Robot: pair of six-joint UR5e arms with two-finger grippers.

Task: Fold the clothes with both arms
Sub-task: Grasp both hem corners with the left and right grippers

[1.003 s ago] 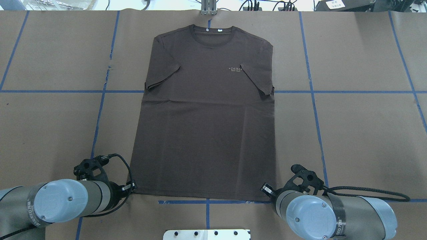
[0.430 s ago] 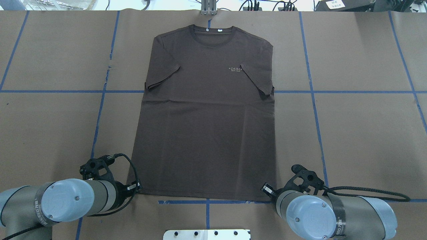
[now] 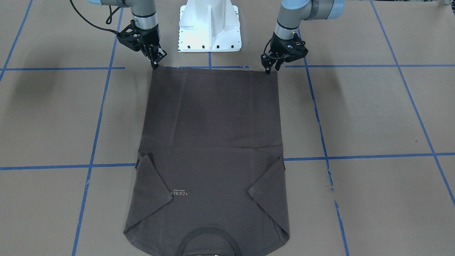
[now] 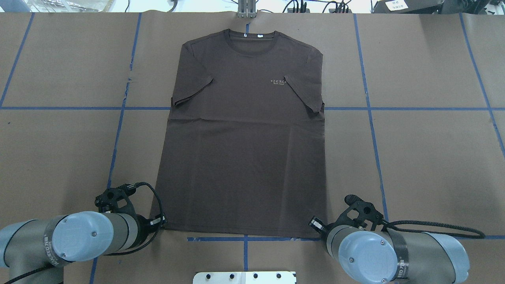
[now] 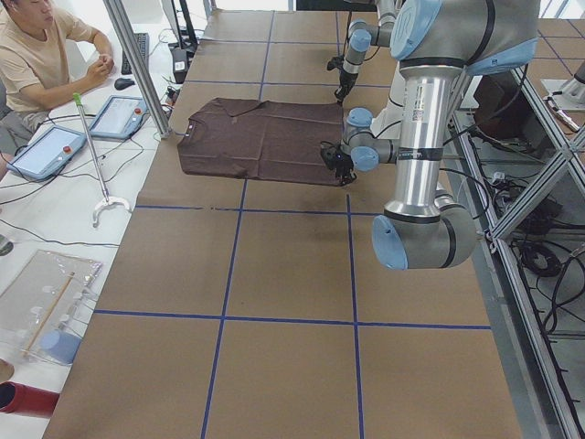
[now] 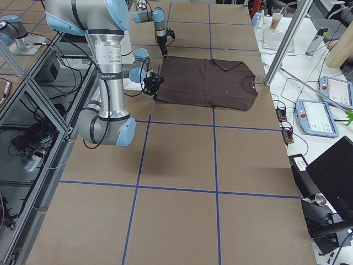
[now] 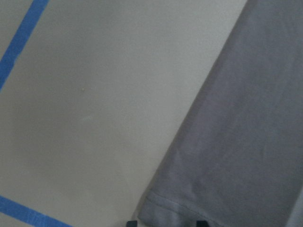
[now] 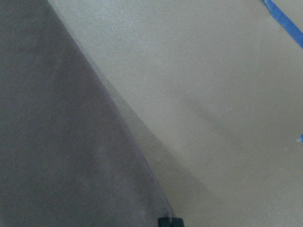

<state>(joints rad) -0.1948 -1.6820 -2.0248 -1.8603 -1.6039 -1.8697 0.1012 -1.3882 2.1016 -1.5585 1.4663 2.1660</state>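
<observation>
The dark brown-grey T-shirt [image 4: 240, 150] lies flat on the brown paper table, collar far from me and both sleeves folded inward; it also shows in the front view [image 3: 213, 135]. My left gripper [image 4: 159, 221] [image 3: 270, 68] sits at the hem's left corner. The left wrist view shows its fingertips apart, with the hem corner [image 7: 161, 208] between them. My right gripper [image 4: 313, 223] [image 3: 155, 64] is at the hem's right corner. In the right wrist view its fingertips [image 8: 164, 221] are together, and the shirt's edge [image 8: 118, 118] runs into them.
The white pedestal base [image 3: 209, 25] stands between the arms just behind the hem. Blue tape lines [image 4: 118, 134] cross the paper. A metal post [image 4: 246, 10] stands beyond the collar. An operator [image 5: 37, 55] and tablets [image 5: 119, 114] sit past the far table edge.
My left arm has barely moved, its gripper still at the hem's left corner. The right arm and the shirt have not moved.
</observation>
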